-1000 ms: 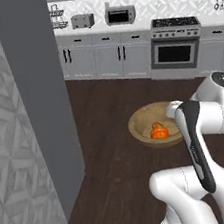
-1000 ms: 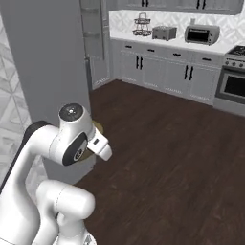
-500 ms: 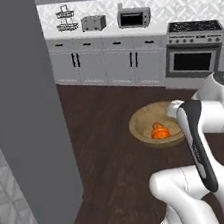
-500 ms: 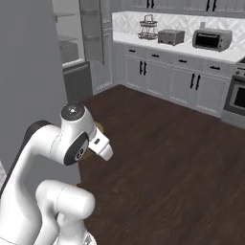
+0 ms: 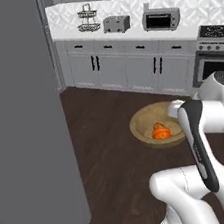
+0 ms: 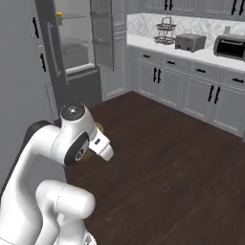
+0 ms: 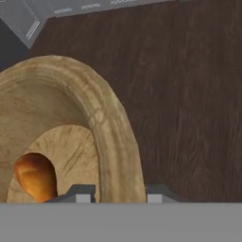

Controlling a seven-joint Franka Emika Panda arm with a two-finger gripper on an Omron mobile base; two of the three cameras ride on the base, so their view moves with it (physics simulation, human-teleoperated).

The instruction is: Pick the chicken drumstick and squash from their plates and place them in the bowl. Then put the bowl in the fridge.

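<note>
No writing or label is readable on anything here.

Closest in, the gripper (image 7: 116,196) has its two finger tips set either side of the wall of the bowl (image 7: 111,137), one tip inside the rim and one outside, pinching it. The tan wooden bowl hangs in the air above the dark wood floor (image 7: 189,94), carried in front of the arm.

Inside the bowl, in the hand view, the golden-brown chicken drumstick (image 7: 35,177) lies on the light brown bottom, near the inner finger tip. From the left base view the bowl (image 5: 144,121) shows the orange squash (image 5: 161,133) resting in it, beside the arm's white wrist.

Farther off to the left stands the fridge (image 6: 76,52), its door open, with clear glass shelves and a drawer showing inside; a small orange thing sits on an upper shelf, too small to tell what.

Against the back wall, on the counter (image 5: 123,34) above grey cabinets, sit a wire rack (image 5: 87,19), a toaster (image 5: 117,24) and a toaster oven (image 5: 161,19), with a stove (image 5: 215,51) at the right end.
</note>
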